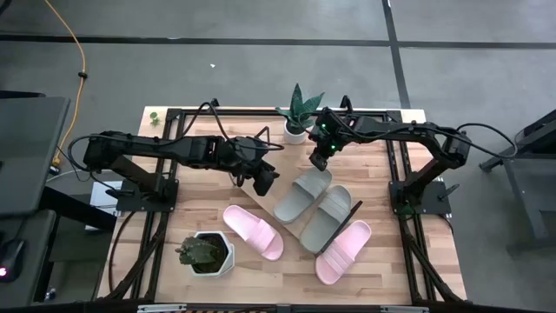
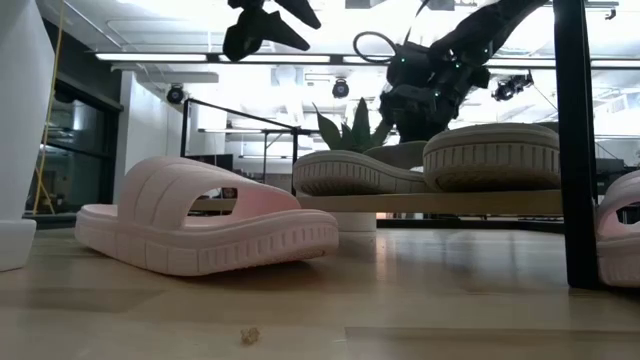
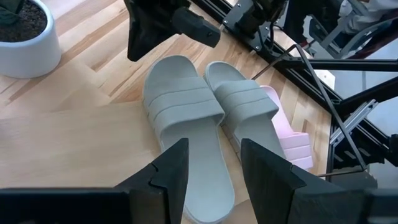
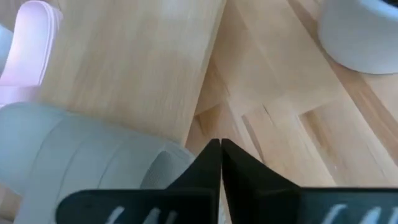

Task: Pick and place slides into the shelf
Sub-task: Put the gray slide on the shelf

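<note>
Two grey slides (image 1: 314,203) lie on the shelf (image 1: 352,214). Both pink slides lie on the bench, one with its long axis diagonal, nearest the left pincer (image 1: 263,179), fingers apart and empty. Right pincer (image 1: 319,162) fingers together, empty, above the grey toe.

Two matte-black jointed arms with looping black cables, green lights on the right wrist, flat dark finger blades.

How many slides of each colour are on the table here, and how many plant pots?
Light grey foam slides: 2
Pale pink foam slides: 2
White plant pots: 2
Total: 6
</note>
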`<act>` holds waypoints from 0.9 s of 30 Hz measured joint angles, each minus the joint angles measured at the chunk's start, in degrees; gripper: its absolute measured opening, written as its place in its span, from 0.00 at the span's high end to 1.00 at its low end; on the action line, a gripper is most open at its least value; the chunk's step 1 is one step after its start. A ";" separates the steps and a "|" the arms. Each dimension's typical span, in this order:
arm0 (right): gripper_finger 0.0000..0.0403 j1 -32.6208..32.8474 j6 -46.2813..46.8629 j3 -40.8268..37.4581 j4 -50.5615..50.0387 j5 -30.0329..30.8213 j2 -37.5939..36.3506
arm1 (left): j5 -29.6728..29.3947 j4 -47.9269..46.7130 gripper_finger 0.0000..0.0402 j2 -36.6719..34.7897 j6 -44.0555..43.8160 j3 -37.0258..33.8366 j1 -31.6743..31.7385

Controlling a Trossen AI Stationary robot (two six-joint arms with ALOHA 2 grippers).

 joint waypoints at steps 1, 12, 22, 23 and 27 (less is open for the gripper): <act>0.98 0.17 0.00 0.00 0.36 -0.30 0.44 | 0.00 -0.02 0.66 0.00 0.01 0.00 0.00; 1.00 2.66 0.00 0.00 5.87 -3.41 1.98 | 0.53 -0.33 0.66 0.00 -0.01 0.00 0.00; 1.00 4.33 0.00 0.00 9.03 -7.02 4.45 | 1.45 -0.40 0.66 0.00 -0.03 0.00 0.00; 1.00 4.63 0.00 0.00 9.23 -7.04 4.89 | 1.53 -0.40 0.66 0.00 -0.03 0.00 0.00; 1.00 5.78 -0.02 0.00 10.19 -7.02 5.36 | 1.99 -0.40 0.66 0.00 -0.07 0.00 0.00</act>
